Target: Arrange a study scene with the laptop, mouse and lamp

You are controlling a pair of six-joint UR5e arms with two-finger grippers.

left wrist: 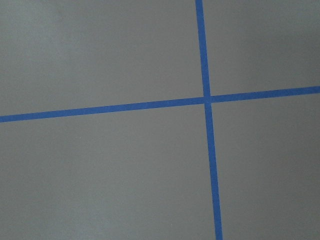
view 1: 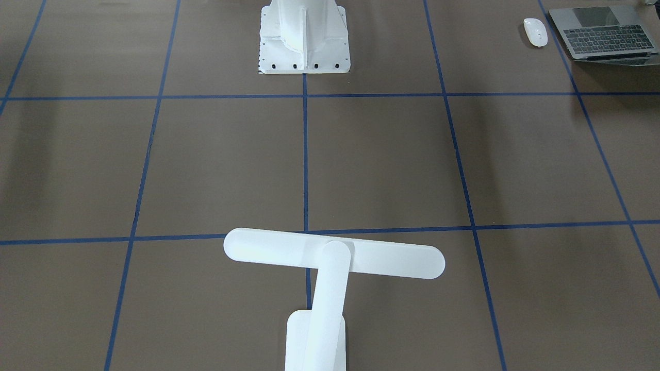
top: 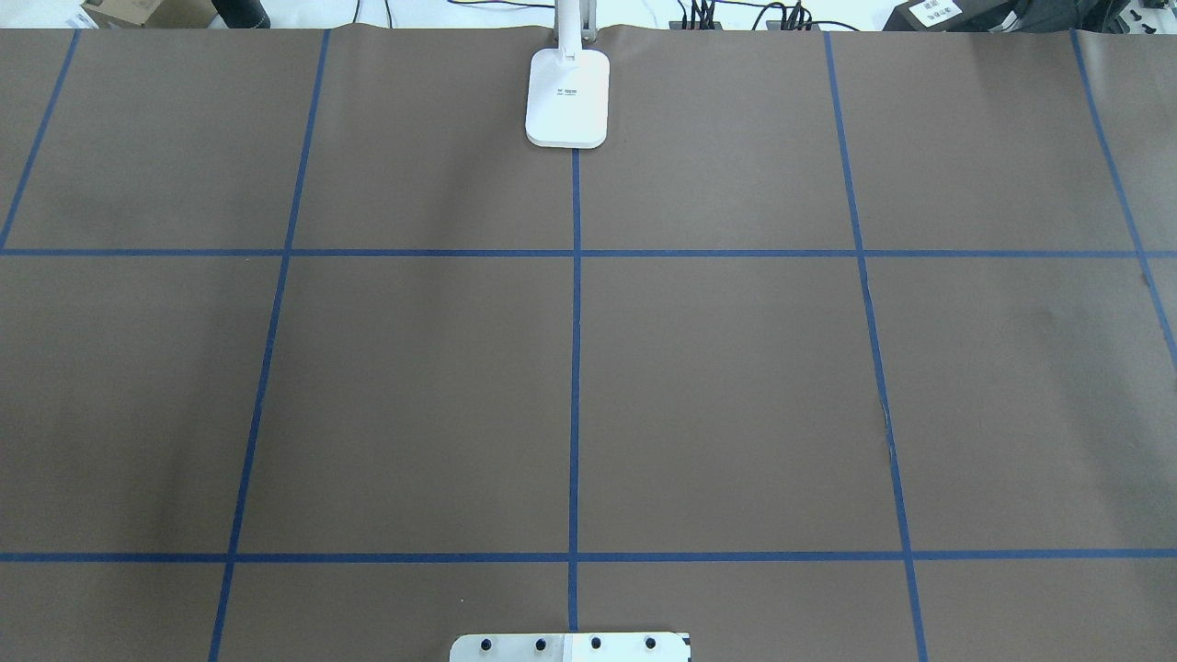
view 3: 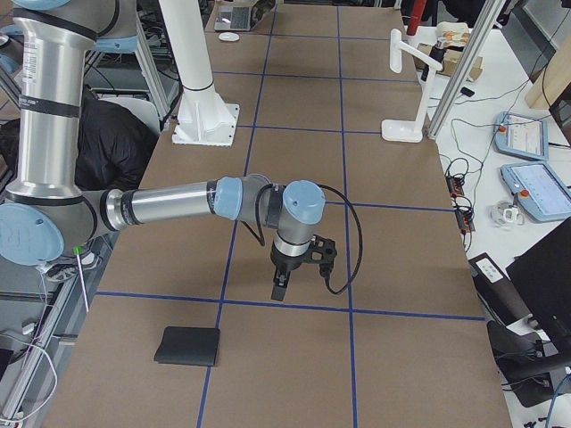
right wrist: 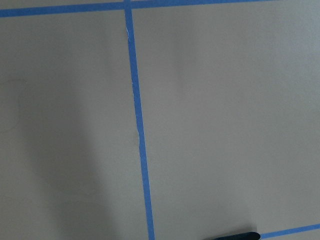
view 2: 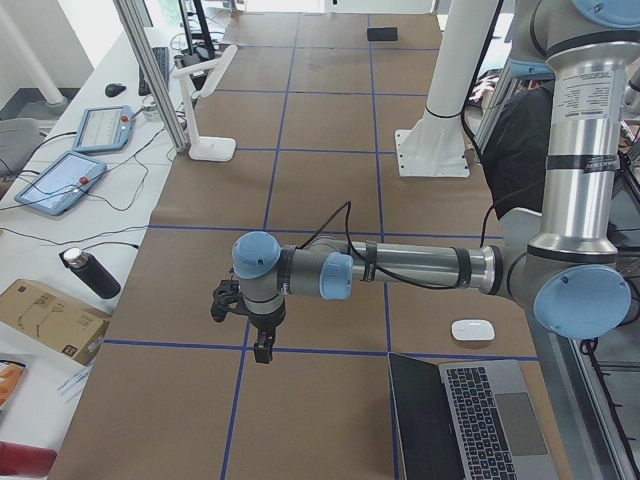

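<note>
The dark-grey laptop point(view 1: 603, 35) lies open at the table corner on my left side, also in the exterior left view point(view 2: 470, 420). The white mouse point(view 1: 535, 31) lies beside it, apart from it point(view 2: 472, 329). The white lamp point(view 1: 330, 263) stands at the far edge's middle, with its base in the overhead view point(top: 567, 97). My left gripper point(view 2: 262, 352) hangs over bare table, well away from the laptop. My right gripper point(view 3: 278, 292) hangs over bare table too. Both hold nothing that I can see. I cannot tell if they are open or shut.
A black square mat point(view 3: 188, 346) lies on my right side, near the right gripper, and its edge point(right wrist: 235, 235) shows in the right wrist view. The white ribbed pedestal point(view 1: 304, 36) stands at the robot side's middle. Blue tape lines grid the brown table point(top: 717, 395).
</note>
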